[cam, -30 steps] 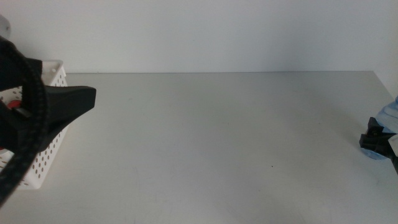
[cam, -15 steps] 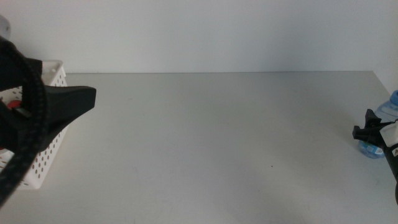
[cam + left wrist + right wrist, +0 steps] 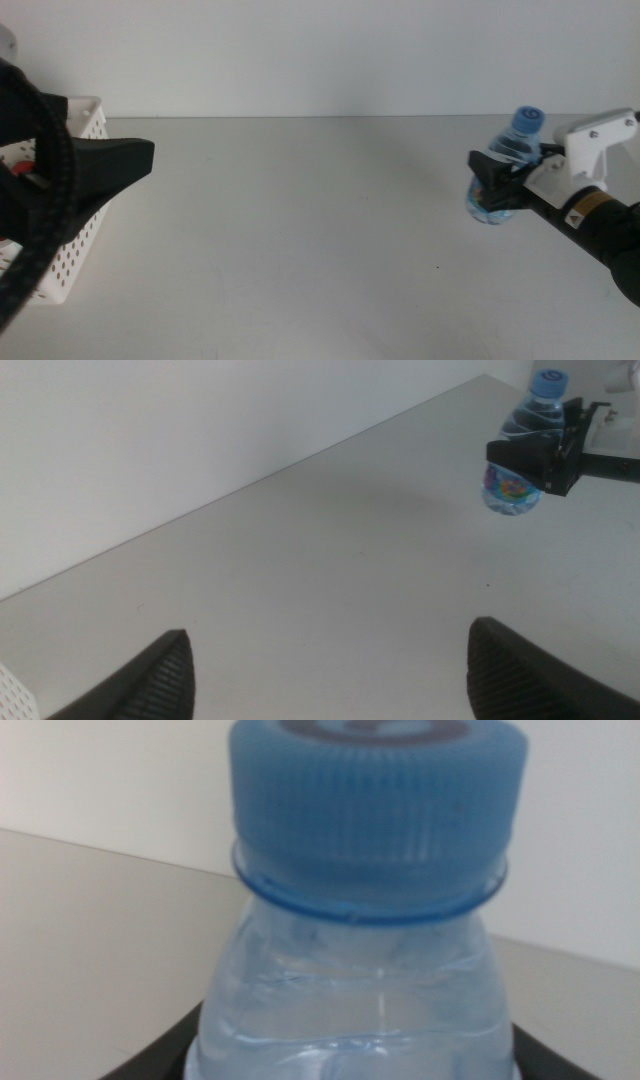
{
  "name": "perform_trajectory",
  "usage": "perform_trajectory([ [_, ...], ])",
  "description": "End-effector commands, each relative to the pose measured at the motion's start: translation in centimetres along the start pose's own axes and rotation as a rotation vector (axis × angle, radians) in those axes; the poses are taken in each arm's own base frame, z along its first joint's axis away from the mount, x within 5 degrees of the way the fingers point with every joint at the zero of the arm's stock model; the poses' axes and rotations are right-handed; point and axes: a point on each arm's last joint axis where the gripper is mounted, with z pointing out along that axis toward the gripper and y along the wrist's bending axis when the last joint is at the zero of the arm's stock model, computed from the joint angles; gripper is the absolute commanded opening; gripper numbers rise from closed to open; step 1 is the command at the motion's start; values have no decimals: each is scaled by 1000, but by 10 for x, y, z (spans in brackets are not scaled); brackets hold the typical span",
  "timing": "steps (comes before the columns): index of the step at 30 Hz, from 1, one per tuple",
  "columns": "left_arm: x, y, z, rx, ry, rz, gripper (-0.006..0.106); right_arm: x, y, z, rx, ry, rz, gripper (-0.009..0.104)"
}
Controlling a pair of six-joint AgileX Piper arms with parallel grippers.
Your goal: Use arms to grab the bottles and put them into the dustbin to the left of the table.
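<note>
The right gripper [image 3: 497, 178] carries the small water bottle [image 3: 505, 165] above the table [image 3: 320, 230] near its right edge, jaws clamped round the body below the blue cap [image 3: 526, 122], bottle upright and apparently clear of the surface. The dustbin [image 3: 78, 225], a white perforated basket, sits at the far left edge, well apart from the load, so the carry across the table lies ahead. The left gripper [image 3: 330, 660] hangs beside the dustbin, jaws spread wide and empty, and may crowd the drop. Done well, the move would keep the bottle level and high enough to clear the basket's rim, pass around the waiting left arm, and release only once the bottle is squarely over the opening. The grip looks firm in the right wrist view, where the bottle fills the frame between the dark jaws. The bottle's label [image 3: 508, 490] shows bright colours but no legible words; the cap bears a mark too small to read.
</note>
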Motion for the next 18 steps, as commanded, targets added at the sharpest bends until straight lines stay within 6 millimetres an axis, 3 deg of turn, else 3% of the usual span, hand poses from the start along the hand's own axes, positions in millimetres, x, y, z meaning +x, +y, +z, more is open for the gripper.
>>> perform_trajectory([
  [1, -13, 0, -6, -8, -94, -14, 93, -58, 31, 4, -204, -228, -38, -1],
  [5, -13, 0, -6, -8, -94, -14, 93, -82, 84, 22, -420, -186, -35, -1],
  [10, -13, 0, -6, -8, -94, -14, 93, -101, 135, 47, -540, -184, -100, -1],
  [14, -13, 0, -6, -8, -94, -14, 93, -98, 165, 71, -610, -195, -87, -1],
  [18, -13, 0, -6, -8, -94, -14, 93, -87, 183, 91, -646, -183, -66, -1],
])
